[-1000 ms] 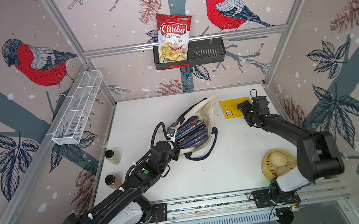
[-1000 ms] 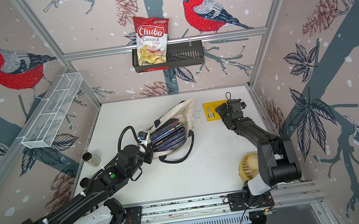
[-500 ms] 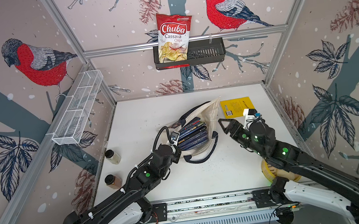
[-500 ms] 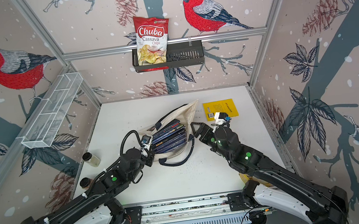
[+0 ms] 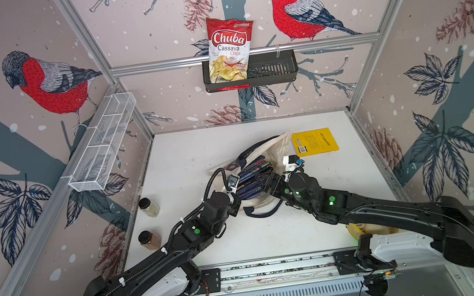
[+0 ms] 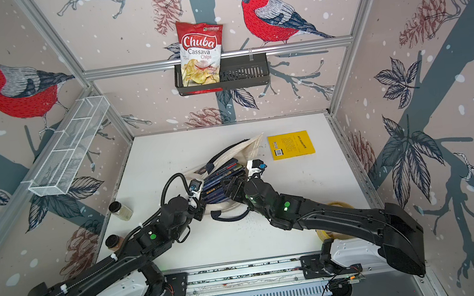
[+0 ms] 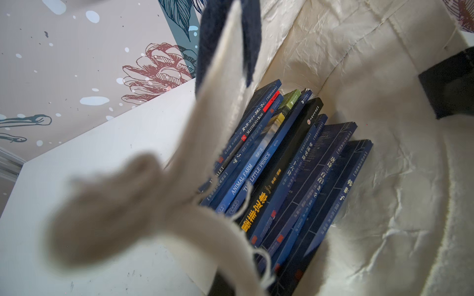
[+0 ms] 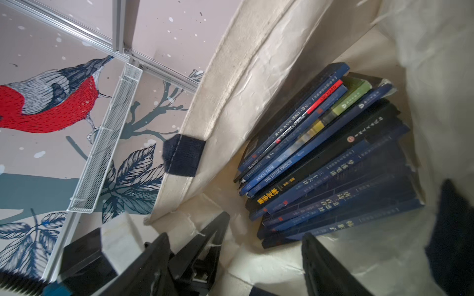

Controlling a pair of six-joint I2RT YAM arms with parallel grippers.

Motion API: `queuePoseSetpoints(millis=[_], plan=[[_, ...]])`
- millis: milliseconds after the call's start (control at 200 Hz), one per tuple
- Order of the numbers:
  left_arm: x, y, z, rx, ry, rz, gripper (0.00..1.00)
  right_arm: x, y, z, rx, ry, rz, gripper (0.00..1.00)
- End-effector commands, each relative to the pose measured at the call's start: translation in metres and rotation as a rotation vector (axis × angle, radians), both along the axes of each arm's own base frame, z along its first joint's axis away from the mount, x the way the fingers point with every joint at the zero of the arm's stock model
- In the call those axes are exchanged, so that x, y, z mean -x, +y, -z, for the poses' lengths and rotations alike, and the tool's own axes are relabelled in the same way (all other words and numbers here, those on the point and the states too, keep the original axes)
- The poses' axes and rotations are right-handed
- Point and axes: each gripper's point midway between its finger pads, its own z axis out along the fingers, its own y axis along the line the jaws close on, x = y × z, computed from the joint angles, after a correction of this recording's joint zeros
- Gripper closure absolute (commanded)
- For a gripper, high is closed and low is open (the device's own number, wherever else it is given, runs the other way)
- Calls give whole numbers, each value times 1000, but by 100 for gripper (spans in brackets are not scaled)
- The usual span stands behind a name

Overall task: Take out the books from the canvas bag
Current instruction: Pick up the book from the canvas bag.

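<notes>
Just ahead of right claw (image 5: 261, 181), jaws apart: books (image 5: 252, 175) in canvas bag (image 5: 275, 147); left claw (image 5: 236, 203) clamps its rim. Spines mostly navy.

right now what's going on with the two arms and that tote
The left gripper is shut on the rim of the canvas bag, holding its mouth open. The right gripper, jaws apart and empty, is at the mouth, pointed at the stack of books inside. One yellow book lies out on the table beside the bag.
</notes>
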Motion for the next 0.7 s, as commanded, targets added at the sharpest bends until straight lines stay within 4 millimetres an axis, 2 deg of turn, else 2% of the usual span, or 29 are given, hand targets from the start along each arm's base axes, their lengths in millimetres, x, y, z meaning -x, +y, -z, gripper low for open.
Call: queuePoseSetpoints(millis=[0,195,410,505,695], plan=[[-3,2,-6,-7,-24,-20,100,-5,12,18,-55,67,3,22],[-2,4,-9,-4,-42,-20,100,-11,27,86,-8,246,-37,24],[-2,1,-3,-20,-21,-7,100,-9,21,145,22,398,-29,28],[-1,-1,-1,-22,-14,-1,100,-10,19,154,14,412,-19,31],[-1,-2,0,-21,-8,6,100,-28,1,141,75,303,112,46]])
